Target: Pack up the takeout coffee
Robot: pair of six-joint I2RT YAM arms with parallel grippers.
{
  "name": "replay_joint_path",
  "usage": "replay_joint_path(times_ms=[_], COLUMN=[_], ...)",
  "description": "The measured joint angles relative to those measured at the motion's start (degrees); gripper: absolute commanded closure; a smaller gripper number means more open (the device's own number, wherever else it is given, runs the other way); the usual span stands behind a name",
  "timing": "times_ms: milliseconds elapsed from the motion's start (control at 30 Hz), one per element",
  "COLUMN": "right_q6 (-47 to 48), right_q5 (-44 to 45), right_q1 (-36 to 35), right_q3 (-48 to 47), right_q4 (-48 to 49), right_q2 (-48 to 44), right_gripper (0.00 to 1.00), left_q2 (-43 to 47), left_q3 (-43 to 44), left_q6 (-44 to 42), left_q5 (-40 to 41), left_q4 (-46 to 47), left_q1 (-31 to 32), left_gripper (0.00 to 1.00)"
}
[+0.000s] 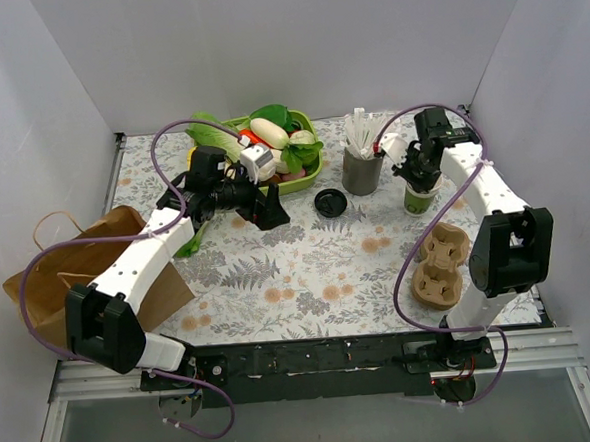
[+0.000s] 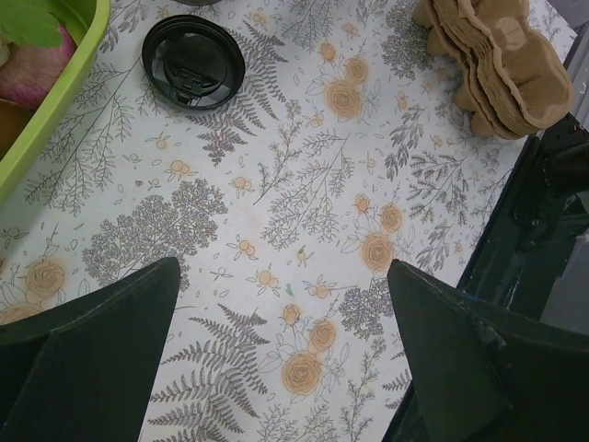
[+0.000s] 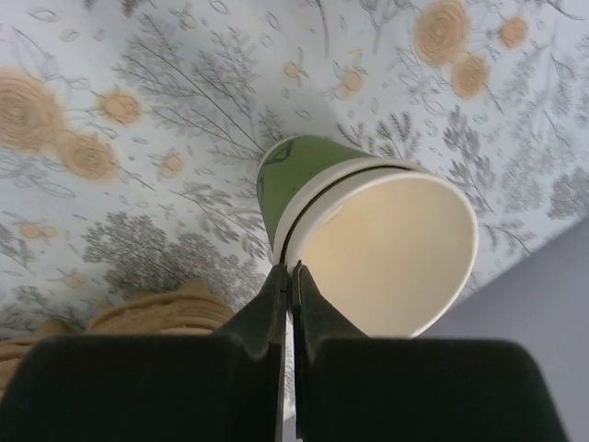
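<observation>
The bench (image 2: 304, 212) has a matt printed cover with flowers, smooth. The black lid (image 2: 193, 63) is glossy plastic. The green cup (image 3: 294, 175) is paper, smooth and pale inside. The cup carrier (image 2: 502, 64) is rough brown pulp, and the bag (image 1: 59, 286) is creased brown paper. The green tub (image 2: 64, 83) is shiny plastic. The left fingers (image 2: 92, 359) look matt black.

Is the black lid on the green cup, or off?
Off. The black lid lies on the table, apart from the green cup, whose cream inside shows.
</observation>
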State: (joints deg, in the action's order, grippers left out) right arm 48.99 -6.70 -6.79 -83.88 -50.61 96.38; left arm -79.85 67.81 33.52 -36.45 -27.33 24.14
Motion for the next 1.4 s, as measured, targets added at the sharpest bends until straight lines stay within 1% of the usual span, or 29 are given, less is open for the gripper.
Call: replay_joint_path(times_ms=[67,100,233,467,533,600,700,767,833,867,967,1033,1100,1200,1267,1367,1400], right_q6=[0.44,0.63,0.33,-0.85,-0.72,-0.87,-0.9,-1.64,-1.81,-1.33,-2.4,-2.01,-2.8,-1.95,-3.48,-2.73,-2.82], right_q5=[4.39,4.87,5.62,5.09,6.34,4.37,3.87,0.0,1.42,2.51,-0.31,1.14,-2.78,0.44,-3.78,-0.57,-2.89], right_q1=[-1.16,-1.49,-1.92,-0.39,-0.39,0.63,1.84,3.15,2.82,2.43,1.57,0.46,0.81,0.81,1.53,1.16,1.81], right_q3=[-0.22,-0.35,-0.85,-2.51,-2.56,-3.21,-4.94,-7.58,-9.75,-9.77,-10.51,-9.79,-9.81,-7.74,-8.28,-8.81,-9.44], right_q4=[0.94,1.31,1.88,1.29,1.55,0.09,-0.87,-3.34,-3.15,-2.71,-3.98,-4.7,-6.36,-5.49,-7.43,-7.96,-9.11], right_q2=[-0.22,-0.31,-0.35,-0.5,-0.81,-0.98,-1.11,-0.59,-0.39,-0.92,-1.09,-1.31,-1.07,-1.55,-0.96,-0.74,-0.42], right_gripper=[0.99,0.99,0.99,0.99,0.99,0.99,0.99,0.99,0.99,0.99,0.99,0.99,0.99,0.99,0.99,0.99,0.99], left_q2=[-0.24,-0.39,-0.74,-1.44,-1.44,-1.44,-1.44,-1.49,-1.51,-1.55,-1.84,-2.1,-2.12,-2.45,-2.71,-3.21,-3.26], left_q3=[0.0,0.0,0.02,0.02,0.02,0.02,0.02,0.02,0.02,0.02,0.02,-0.09,-0.76,-1.36,-1.57,-1.77,-1.79], left_q6=[0.02,0.04,0.37,0.39,0.39,0.42,0.46,0.72,1.09,1.53,3.39,5.46,7.67,10.56,11.85,13.22,13.49], left_q5=[-0.04,-0.04,-0.2,-0.17,-0.17,-0.17,-0.2,-0.24,-0.28,-0.28,-0.37,-0.42,-0.46,-0.44,-0.39,-0.42,-0.42], left_q4=[0.0,0.0,0.0,-0.02,-0.02,-0.02,-0.02,0.04,0.13,0.39,1.44,2.8,4.57,6.45,7.21,8.37,8.55], left_q1=[0.02,0.04,0.07,0.09,0.09,0.09,0.09,0.09,0.09,0.11,0.13,0.15,0.2,0.42,0.52,0.63,0.66], left_gripper=[0.02,0.02,0.02,0.02,0.02,0.02,0.02,0.02,0.02,0.02,0.02,0.02,0.02,0.02,0.02,0.02,0.02])
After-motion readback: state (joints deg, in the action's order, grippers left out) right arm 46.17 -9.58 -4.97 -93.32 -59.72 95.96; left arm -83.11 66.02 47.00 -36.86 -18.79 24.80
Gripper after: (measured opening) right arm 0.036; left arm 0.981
